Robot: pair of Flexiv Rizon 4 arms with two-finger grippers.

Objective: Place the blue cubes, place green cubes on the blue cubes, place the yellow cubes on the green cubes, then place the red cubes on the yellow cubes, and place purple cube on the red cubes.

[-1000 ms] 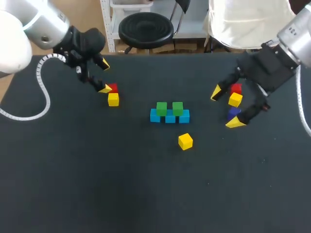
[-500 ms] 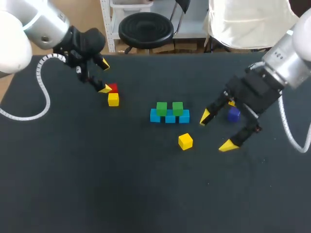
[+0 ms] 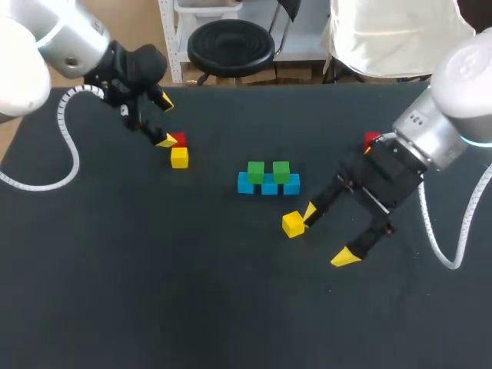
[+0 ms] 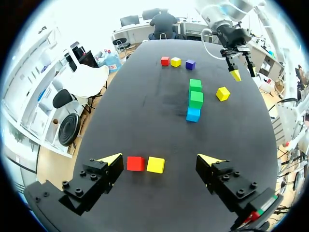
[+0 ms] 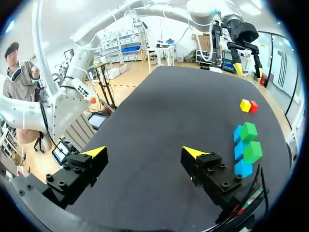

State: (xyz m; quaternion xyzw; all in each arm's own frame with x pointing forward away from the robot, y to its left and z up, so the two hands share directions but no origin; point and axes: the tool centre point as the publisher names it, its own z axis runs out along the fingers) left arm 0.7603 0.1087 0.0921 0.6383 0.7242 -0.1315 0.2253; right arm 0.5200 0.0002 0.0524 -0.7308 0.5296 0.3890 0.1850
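Note:
Three blue cubes (image 3: 268, 187) lie in a row at the table's middle, with two green cubes (image 3: 268, 171) on top; they show as the blue and green stack (image 4: 195, 100) in the left wrist view and as blue and green cubes (image 5: 245, 151) beside my right fingers. A loose yellow cube (image 3: 292, 224) lies just in front of them, in the head view next to the far fingertip of my open right gripper (image 3: 326, 234), which holds nothing (image 5: 145, 152). My open left gripper (image 3: 165, 121) hovers by a red cube (image 3: 178, 139) and a yellow cube (image 3: 179, 157), which lie ahead between its fingers: red cube (image 4: 135, 163), yellow cube (image 4: 155, 165).
At the right a red cube (image 3: 372, 139) peeks out behind my right arm. The left wrist view shows that red cube (image 4: 165, 61) in a row with a yellow cube (image 4: 175, 62) and a purple cube (image 4: 190, 64).
My right arm has swung from the cubes at the right toward the table's middle and front, ending beside the loose yellow cube, still open. The left arm has stayed put.

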